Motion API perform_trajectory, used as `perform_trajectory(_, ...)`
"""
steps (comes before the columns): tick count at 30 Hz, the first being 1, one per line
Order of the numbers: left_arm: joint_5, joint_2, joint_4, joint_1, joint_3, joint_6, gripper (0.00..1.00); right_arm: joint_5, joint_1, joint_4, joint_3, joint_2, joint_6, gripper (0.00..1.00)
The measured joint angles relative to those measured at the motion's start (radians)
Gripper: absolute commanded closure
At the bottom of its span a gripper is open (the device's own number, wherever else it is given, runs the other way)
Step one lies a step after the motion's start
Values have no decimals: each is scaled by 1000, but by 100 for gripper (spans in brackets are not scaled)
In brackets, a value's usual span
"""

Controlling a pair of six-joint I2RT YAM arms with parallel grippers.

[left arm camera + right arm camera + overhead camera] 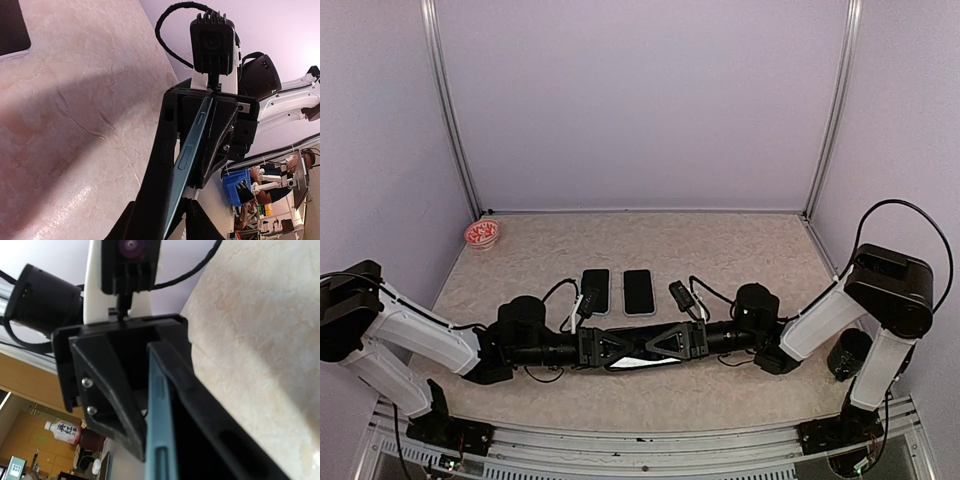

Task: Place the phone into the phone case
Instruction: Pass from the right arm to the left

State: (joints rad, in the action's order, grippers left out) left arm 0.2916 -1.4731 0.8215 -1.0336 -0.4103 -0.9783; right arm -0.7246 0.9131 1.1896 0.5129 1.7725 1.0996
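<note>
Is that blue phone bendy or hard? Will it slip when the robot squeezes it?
Probably hard: the phone shows a dead straight edge while held up in the air. Its smooth, shiny side looks a bit slippery, so it might slide against the black gripper fingers. It looks thin, so it is likely light.

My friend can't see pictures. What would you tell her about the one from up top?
Low in the middle, the left pincer and right pincer both clamp one phone between them. Behind it, two dark slabs lie flat side by side; a small red-and-white bowl sits in the far left corner.
</note>
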Motion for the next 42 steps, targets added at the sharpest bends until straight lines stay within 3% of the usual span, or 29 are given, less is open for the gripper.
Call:
perform_trajectory(9,28,0,43,0,7,-2,84,-33,-2,10,0,-8,-9,100)
perform_trajectory(17,55,-3,78,-1,11,-10,93,-39,-2,-11,3,-21,-22,82)
perform_trajectory(25,71,-9,122,-4,21,-31,96,-31,-2,-128,18,-69,-57,70)
perform_trajectory(42,70,-15,185,-11,27,-28,100,12,1,-524,79,-256,-201,62)
